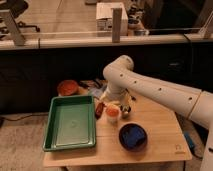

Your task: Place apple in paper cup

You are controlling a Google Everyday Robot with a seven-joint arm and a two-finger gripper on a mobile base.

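Observation:
The small white paper cup [112, 119] stands on the wooden table [160, 125], just right of the green tray. The orange-red apple [112, 110] shows at the cup's mouth; I cannot tell whether it rests inside or is held just above it. My gripper [114, 103] hangs directly over the cup and apple at the end of the white arm [150, 90], which reaches in from the right. The arm's wrist hides the table behind the cup.
A green tray [70, 122] fills the table's left half. A dark blue bowl [133, 136] sits at the front, right of the cup. A dark red oblong thing [99, 109] lies beside the tray. A brown-orange bowl [67, 87] stands at the back left.

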